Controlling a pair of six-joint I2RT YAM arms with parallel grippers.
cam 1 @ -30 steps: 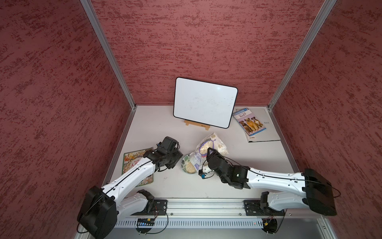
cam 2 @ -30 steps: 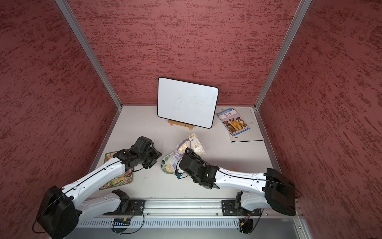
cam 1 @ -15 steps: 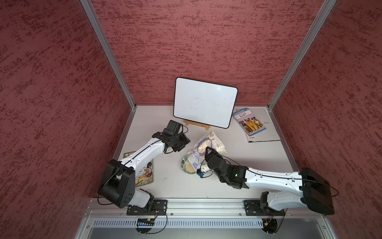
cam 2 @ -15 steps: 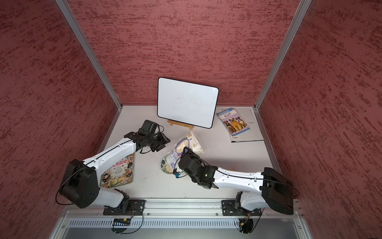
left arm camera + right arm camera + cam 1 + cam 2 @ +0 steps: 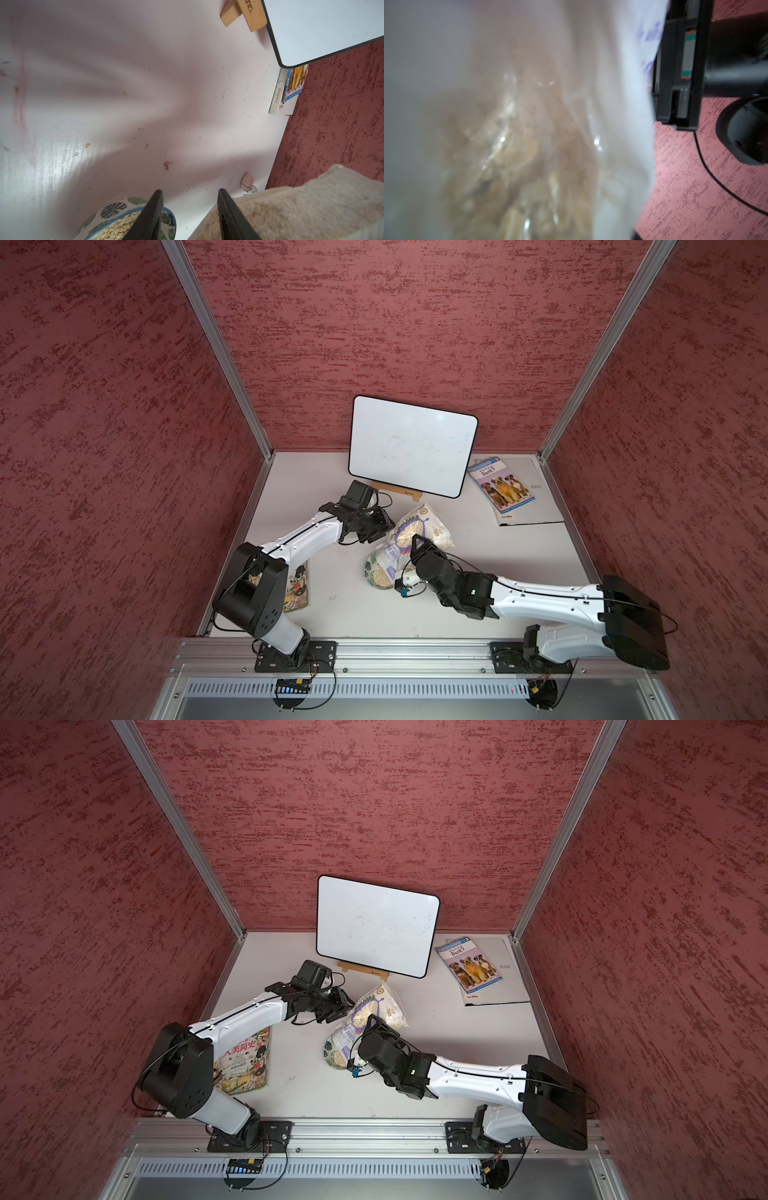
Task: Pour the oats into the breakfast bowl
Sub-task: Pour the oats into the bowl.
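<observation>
Table [image 5: 478, 539] centre | oats pouch [image 5: 432, 526] tipped mouth-down over breakfast bowl [image 5: 112, 209], long axis climbing toward the back edge | right gripper [image 5: 415, 541] pinches its middle | left gripper [image 5: 190, 190] spread, empty, just beside raised end; I judge it nearer for lifting.

The oats pouch [image 5: 508, 124] is a blur — the breakfast bowl [image 5: 113, 208] is cut off by the edge
</observation>
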